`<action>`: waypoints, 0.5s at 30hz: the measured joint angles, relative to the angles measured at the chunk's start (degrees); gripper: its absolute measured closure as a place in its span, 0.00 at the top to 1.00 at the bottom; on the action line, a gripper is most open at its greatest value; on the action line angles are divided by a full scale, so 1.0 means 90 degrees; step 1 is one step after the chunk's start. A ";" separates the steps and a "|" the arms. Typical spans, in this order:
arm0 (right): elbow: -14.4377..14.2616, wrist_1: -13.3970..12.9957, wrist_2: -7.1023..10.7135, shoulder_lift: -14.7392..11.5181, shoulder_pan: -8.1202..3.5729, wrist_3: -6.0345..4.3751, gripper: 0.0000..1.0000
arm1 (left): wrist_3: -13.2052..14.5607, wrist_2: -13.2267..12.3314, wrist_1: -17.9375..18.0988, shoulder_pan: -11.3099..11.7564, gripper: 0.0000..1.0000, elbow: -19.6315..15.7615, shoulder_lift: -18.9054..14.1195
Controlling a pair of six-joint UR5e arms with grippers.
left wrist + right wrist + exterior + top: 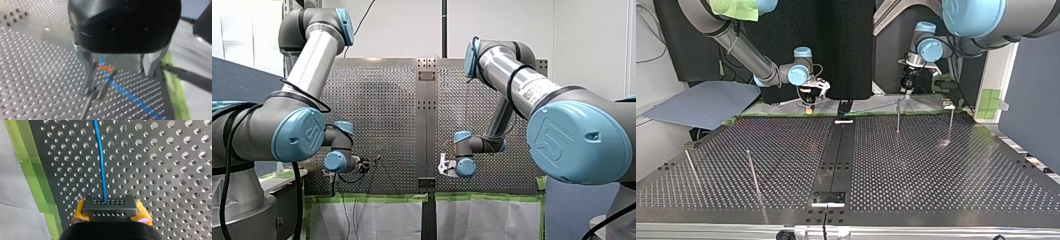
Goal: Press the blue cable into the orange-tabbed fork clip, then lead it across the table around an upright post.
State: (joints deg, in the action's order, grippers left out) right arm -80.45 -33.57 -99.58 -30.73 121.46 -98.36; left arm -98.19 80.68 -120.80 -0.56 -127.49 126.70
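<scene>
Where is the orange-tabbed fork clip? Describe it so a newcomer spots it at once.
Find the perforated table, then my left tool hanging over it. Between that tool's metal fingers stands the fork clip, with the blue cable running past it. It alone carries a bright orange tab; the posts are bare thin rods.

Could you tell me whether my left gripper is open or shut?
Open: on my left gripper the fingers stand apart, the blue cable and orange-tabbed clip between them.
</scene>
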 joint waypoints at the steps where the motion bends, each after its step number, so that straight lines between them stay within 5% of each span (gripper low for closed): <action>1: 0.0000 0.0002 0.0000 0.0000 0.0004 -0.0003 0.00 | 0.0017 -0.0016 0.0009 -0.0011 1.00 -0.0058 0.0000; 15: -0.0003 0.0018 0.0018 0.0017 0.0035 -0.0013 0.00 | 0.0331 0.0076 0.0481 -0.0180 1.00 -0.0332 -0.0003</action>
State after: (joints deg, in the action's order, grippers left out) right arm -80.47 -33.42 -99.42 -30.58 121.78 -98.47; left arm -95.20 81.36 -116.48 -2.18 -130.48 126.68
